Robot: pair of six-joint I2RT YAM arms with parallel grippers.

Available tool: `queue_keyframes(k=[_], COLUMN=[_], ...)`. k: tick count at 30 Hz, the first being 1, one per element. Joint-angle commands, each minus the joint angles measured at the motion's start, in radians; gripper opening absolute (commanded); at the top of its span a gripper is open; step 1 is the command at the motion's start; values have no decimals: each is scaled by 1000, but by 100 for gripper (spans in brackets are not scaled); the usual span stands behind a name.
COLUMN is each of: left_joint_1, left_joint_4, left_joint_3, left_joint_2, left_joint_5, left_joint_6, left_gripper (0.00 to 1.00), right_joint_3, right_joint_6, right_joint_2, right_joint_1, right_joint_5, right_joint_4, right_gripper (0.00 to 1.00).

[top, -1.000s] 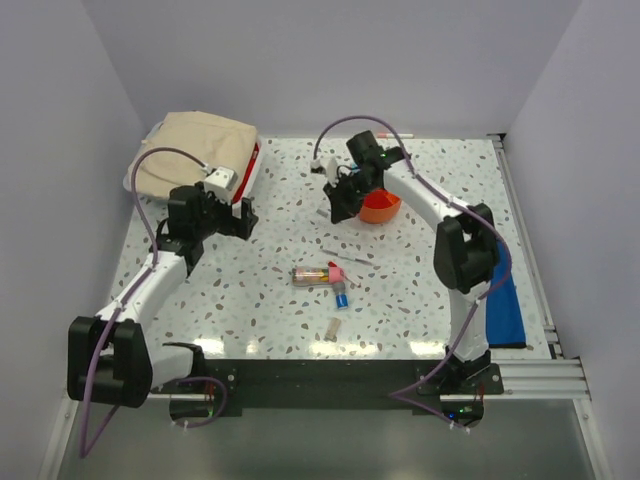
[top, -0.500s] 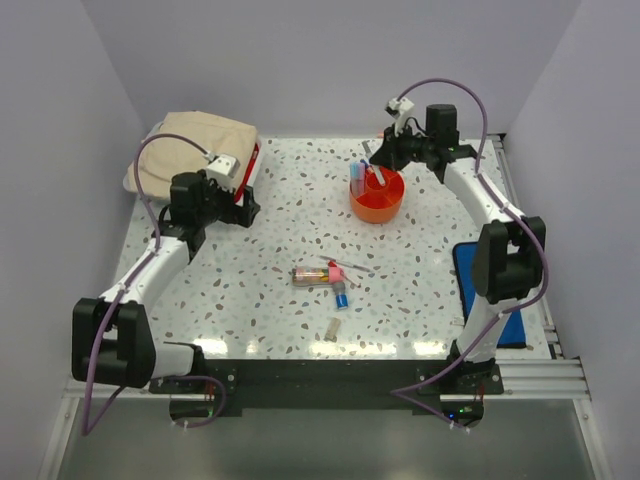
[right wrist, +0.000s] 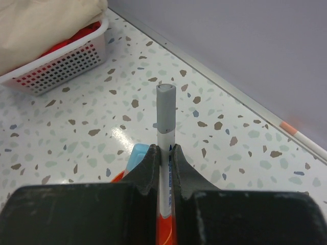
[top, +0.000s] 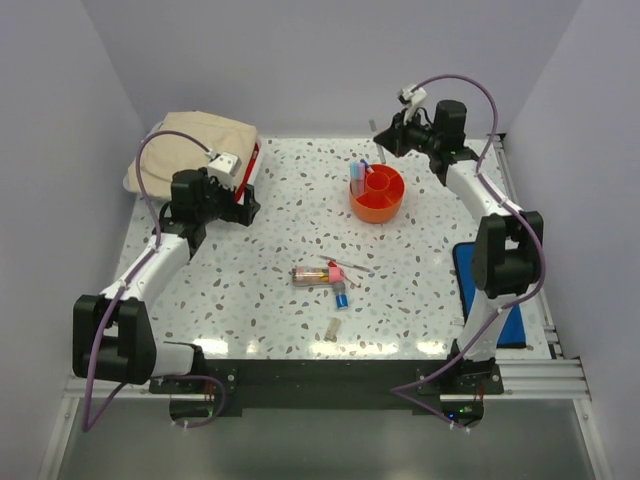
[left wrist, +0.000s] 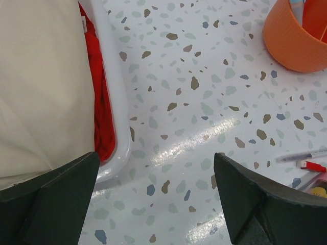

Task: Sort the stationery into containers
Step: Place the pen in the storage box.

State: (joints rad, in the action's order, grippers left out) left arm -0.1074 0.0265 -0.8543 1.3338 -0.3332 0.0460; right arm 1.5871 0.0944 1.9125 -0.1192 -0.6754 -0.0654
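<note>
The orange tub [top: 378, 195] stands at the back middle with a blue and a pink marker [top: 357, 176] upright in it. My right gripper [top: 386, 139] is shut on a thin white pen with a grey cap [right wrist: 165, 112], held upright just above the tub's far side [right wrist: 117, 176]. On the table lie a clear tube [top: 310, 275], a pink marker [top: 335, 271], a blue marker [top: 341, 298], a thin pen [top: 348, 264] and a small cap [top: 331, 327]. My left gripper [top: 246, 205] is open and empty beside the basket; the left wrist view shows it [left wrist: 156, 204] over bare table.
A white basket [top: 249, 178] with a beige cloth bundle [top: 195, 148] sits at the back left. A blue mat [top: 500, 300] lies at the right edge. Another thin pen [right wrist: 299, 136] lies along the back wall.
My right gripper has swung from left of the tub to above its far side, then drawn back a little toward the wall with the pen. The left gripper has shifted slightly.
</note>
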Motion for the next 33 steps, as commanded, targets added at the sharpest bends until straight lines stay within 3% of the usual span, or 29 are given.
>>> queue_keyframes(k=[1,13,16,17,21,29,33], left_joint_1=[-8,-15,-15,-15,-15,-14,-15], left_joint_4=[12,4,4,4,19,105,110], left_joint_3=[-46,-37,-32,-31,-23,-3,26], left_joint_2=[8,7,-1,-1,-5,-31,-62], left_joint_5=[8,11,23,23,16,10,-49], left_joint_6=[23,23,26,28,18,-15,-17], left_gripper=[98,98,99,99,99,99,99], right_joint_3=[20,25,17,14,-25,-61,-105], right_joint_6=[21,111,113,113,134,215,303], right_joint_2=[78,151,135,131,86,-122,-213], right_joint_1=[-2,-2,-4,-2,-2,-2,-25], right_joint_5=[16,69,94,96,108,76,-81], right_joint_4=[-88,-99,-73,-65,-33,134,376], right_gripper=[0,1,10,21,34,41,42])
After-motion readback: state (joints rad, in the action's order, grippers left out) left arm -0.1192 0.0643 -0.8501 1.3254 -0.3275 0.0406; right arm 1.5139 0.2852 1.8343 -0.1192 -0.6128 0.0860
